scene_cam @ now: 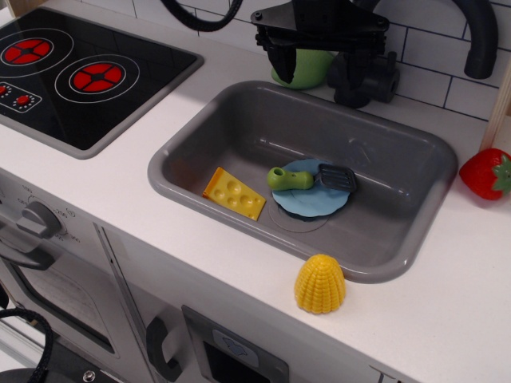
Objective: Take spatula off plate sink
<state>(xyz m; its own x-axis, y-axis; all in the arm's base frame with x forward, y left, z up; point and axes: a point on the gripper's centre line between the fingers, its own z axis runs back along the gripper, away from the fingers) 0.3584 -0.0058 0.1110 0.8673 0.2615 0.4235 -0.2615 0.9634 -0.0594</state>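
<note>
My pincer [281, 65] hangs spread and empty above the sink's [200, 120] back rim; next I must descend onto the spatula [307, 178] lying on the plate [307, 203].

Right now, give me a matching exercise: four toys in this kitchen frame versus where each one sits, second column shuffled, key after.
Things:
1. lime-green-handled toy spatula
2. yellow holed cheese wedge
3. yellow ridged corn piece
4. red plastic strawberry

Places:
A. white counter, right of the grey plastic sink
B. sink floor, left of the plate
C. on the round light-blue plate
D. white counter, in front of the sink

Pairs: 1-C, 2-B, 3-D, 4-A
</note>
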